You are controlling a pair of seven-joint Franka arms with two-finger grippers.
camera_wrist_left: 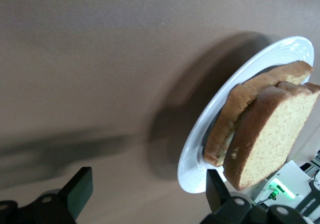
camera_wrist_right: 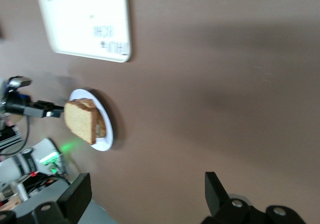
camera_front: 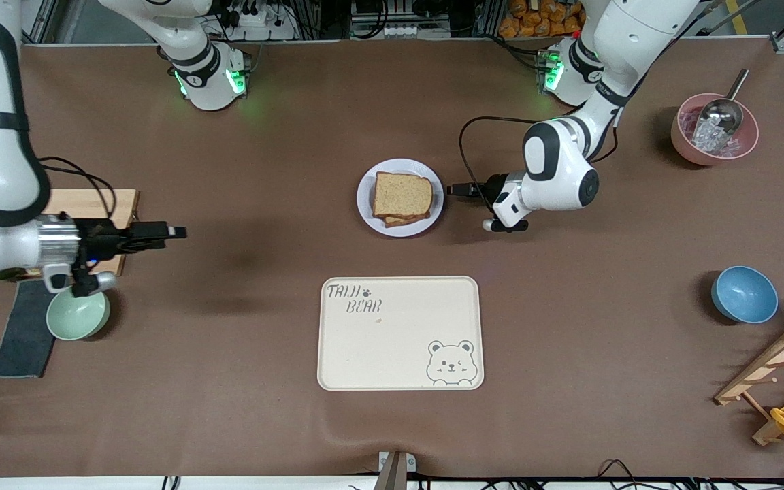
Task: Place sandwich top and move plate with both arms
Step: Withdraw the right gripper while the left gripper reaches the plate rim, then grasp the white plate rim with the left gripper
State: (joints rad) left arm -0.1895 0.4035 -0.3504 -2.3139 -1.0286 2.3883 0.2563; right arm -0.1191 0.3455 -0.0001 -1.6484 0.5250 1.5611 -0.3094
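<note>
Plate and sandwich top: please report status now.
Left gripper open beside plate. Right gripper open, off toward its own end. Sandwich top on the stack. Nothing between plate and tray.

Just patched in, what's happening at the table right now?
The sandwich top already lies on the stack on the plate. The left gripper, open, sits low beside the plate. The right gripper, open and empty, hovers over bare table at its own end. The bear-printed tray lies nearer the camera.
</note>
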